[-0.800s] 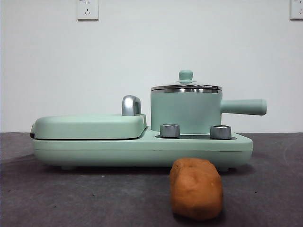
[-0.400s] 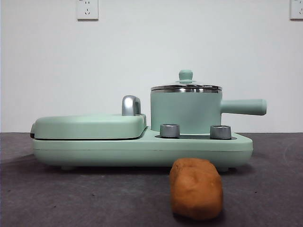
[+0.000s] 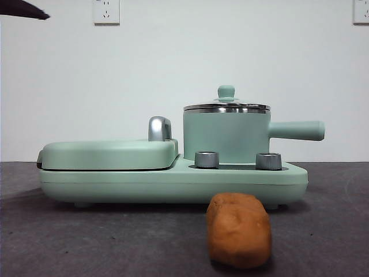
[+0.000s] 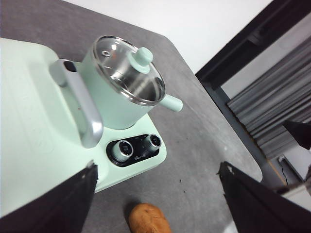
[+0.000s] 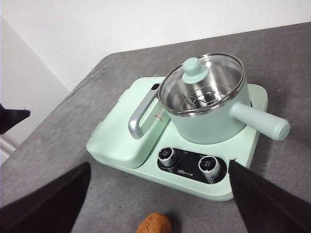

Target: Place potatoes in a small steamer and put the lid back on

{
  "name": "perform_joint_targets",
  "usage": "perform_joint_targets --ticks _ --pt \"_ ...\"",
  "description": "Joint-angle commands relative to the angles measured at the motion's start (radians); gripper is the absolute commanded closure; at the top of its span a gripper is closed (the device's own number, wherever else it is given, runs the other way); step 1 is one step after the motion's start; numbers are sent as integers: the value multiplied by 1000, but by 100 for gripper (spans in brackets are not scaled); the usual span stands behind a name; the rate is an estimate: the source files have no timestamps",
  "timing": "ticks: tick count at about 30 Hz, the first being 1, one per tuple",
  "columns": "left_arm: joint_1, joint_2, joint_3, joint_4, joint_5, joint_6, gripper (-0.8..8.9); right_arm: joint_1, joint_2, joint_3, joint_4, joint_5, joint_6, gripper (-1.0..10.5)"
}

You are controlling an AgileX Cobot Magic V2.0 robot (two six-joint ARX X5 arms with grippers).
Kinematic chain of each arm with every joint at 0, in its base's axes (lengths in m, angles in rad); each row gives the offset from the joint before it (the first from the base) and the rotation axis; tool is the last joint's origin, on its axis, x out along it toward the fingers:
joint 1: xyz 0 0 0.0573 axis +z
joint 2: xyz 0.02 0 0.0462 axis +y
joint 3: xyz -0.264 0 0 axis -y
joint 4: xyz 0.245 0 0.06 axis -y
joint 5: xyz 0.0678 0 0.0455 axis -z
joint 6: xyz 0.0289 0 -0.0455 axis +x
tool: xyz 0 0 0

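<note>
Front view, near to far: potato (image 3: 238, 229) lies alone on the grey table (image 3: 86, 242), just in front of the cooker's base (image 3: 173, 183), below the two knobs (image 3: 206, 159). Behind the knobs, on the base's right half, stands the pot (image 3: 226, 137), upright, handle (image 3: 296, 130) pointing right; lid (image 3: 226, 106) sits on its rim, knob up. Left half of base: closed grill cover (image 3: 109, 153) w/ chrome handle (image 3: 159, 128) just beside the pot. Far back: white wall w/ two sockets (image 3: 106, 11). A black tip (image 3: 23, 9) shows at top left corner; can't tell which arm. My left gripper (image 4: 155, 194) hangs high over the table, jaws spread wide, nothing between them; potato (image 4: 149, 219) shows low betw. them, well apart from both, pot (image 4: 119, 92) and lid (image 4: 129, 68) beyond. My right gripper (image 5: 160, 194) likewise high, jaws spread, empty; potato (image 5: 154, 224) betw. them at the near edge, base (image 5: 121, 145), pot (image 5: 209, 107) and lid (image 5: 201, 85) farther on. Through the glass lid a steel insert shows inside the pot.
</note>
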Motion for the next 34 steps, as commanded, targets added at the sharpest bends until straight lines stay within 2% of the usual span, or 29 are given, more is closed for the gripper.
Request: perform_joint_targets --ticks 1,13,23,31,34 --pt "-25 55 48 11 3 44 403 0 4 17 7 -1 -8 477" --pt "-170 390 341 -56 -19 200 402 0 4 17 6 -2 -7 449" --pt "-321 725 718 -223 -222 411 402 2 17 17 -3 -3 -4 449" --pt "-381 962 923 -209 -332 443 403 18 17 17 -6 -1 -4 449" --pt "-402 1040 982 -184 -382 485 404 19 17 17 -6 -1 -5 449"
